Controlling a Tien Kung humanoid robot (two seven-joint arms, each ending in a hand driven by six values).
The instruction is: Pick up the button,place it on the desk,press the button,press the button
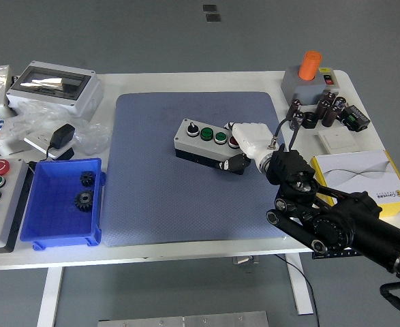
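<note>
Button box (204,144) on mat (152,197)

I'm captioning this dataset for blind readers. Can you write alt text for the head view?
The right robot hand grips the right end of a grey button box on a blue mat. A blue bin holding two gears sits left.

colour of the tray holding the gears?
Blue tray, two dark gears inside; head view.
</note>
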